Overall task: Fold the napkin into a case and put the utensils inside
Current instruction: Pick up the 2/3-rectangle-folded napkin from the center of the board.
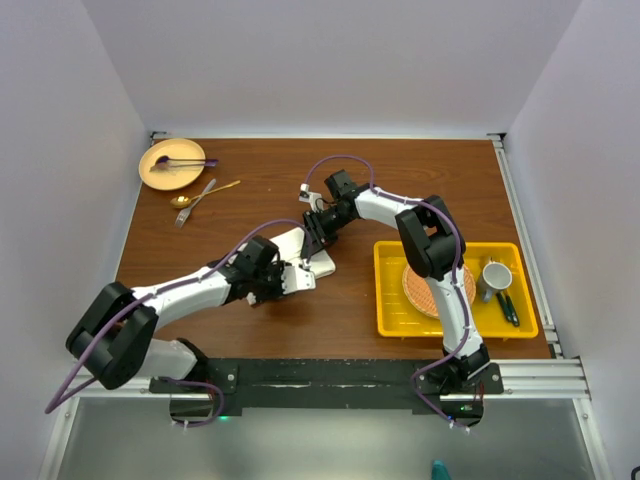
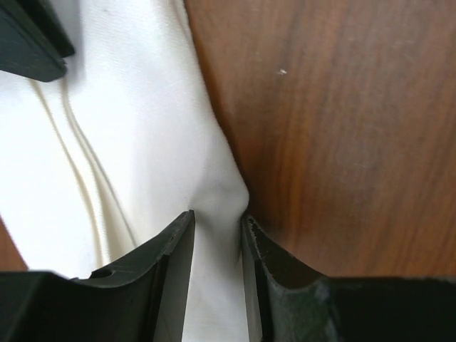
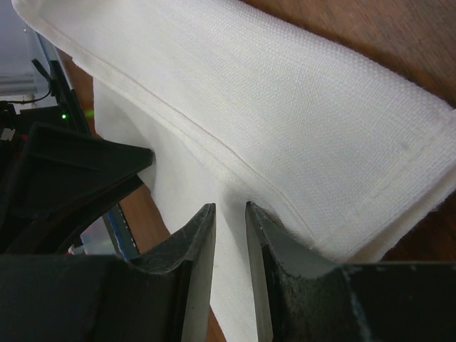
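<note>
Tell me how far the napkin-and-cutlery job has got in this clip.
Done: the napkin is partly folded, layers showing. In hand: the jaws of both arms straddle it; a grip isn't clear. Remaining: finishing the folds, then slipping in the gold cutlery, lying on the table beside the tan plate.

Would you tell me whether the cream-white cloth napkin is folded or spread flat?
Folded: the cream-white cloth napkin shows a hemmed layer over another.
</note>
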### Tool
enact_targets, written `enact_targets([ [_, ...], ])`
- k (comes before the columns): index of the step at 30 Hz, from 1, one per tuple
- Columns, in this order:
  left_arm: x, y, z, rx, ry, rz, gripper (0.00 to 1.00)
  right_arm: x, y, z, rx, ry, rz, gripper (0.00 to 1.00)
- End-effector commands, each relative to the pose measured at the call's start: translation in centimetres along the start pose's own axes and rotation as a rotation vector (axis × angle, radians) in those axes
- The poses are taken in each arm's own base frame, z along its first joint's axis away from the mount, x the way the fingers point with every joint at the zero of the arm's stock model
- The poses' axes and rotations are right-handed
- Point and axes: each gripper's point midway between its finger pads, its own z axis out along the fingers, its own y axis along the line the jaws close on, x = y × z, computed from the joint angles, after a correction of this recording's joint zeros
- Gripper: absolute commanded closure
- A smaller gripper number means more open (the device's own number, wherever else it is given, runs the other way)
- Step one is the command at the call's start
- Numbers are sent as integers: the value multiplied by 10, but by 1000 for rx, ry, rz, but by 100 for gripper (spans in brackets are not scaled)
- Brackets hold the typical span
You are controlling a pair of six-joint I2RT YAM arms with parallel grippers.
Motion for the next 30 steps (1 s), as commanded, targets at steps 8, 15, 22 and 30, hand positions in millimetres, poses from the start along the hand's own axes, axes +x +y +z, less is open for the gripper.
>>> enact_targets([
  [8, 25, -12, 12, 41, 99, 23, 100, 35, -60, 12, 200, 85, 55, 69],
  [15, -17, -11, -16, 231, -74, -151, 100, 37, -55, 5, 204, 88, 8, 69],
  [22, -38, 33, -33, 362, -225, -374, 100, 41, -59, 3, 211, 105, -30, 69],
  [30, -17, 54, -23, 505, -267, -621, 100, 38, -59, 3, 208, 105, -36, 69],
])
